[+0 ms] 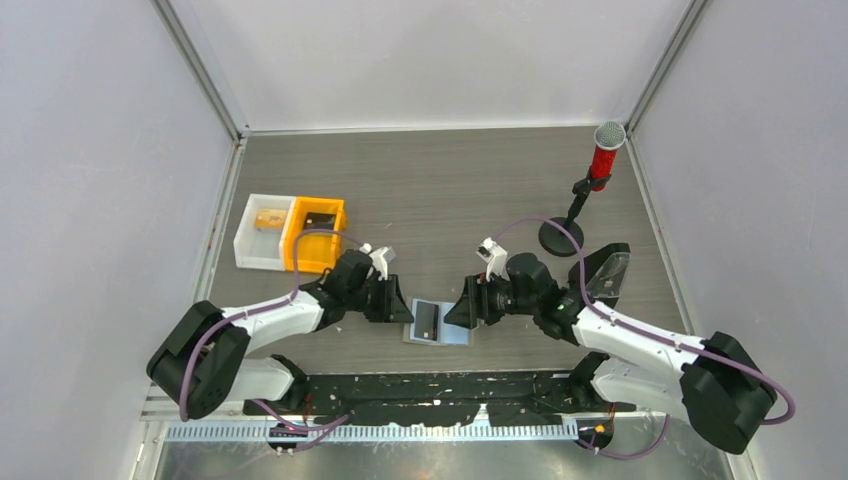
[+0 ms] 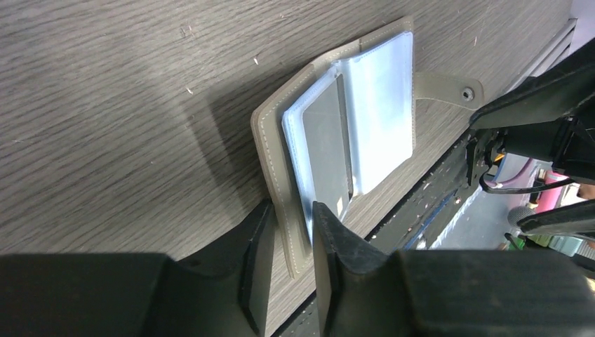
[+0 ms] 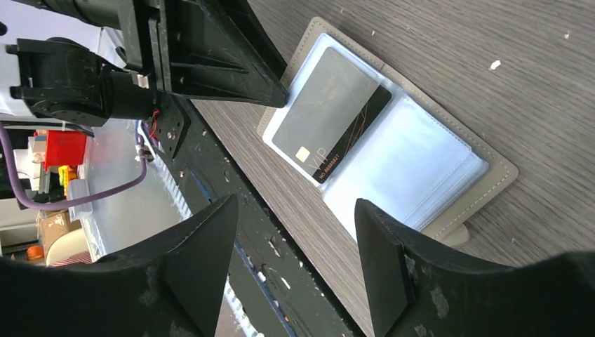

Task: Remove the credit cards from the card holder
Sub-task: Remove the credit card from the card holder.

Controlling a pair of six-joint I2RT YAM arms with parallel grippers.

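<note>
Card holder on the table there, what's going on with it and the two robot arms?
The card holder lies spread open on the table, near its front edge, between the two arms. The left gripper has its fingers narrowly straddling the edge of one panel; whether they are actually clamped on it isn't clear. The right gripper hangs open over the other side, holding nothing. A dark card sits in a clear sleeve, and no card has been taken out.

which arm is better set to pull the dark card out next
Probably right: the right end effector is open and faces the dark card, while the left end effector straddles the card holder's edge.
</note>
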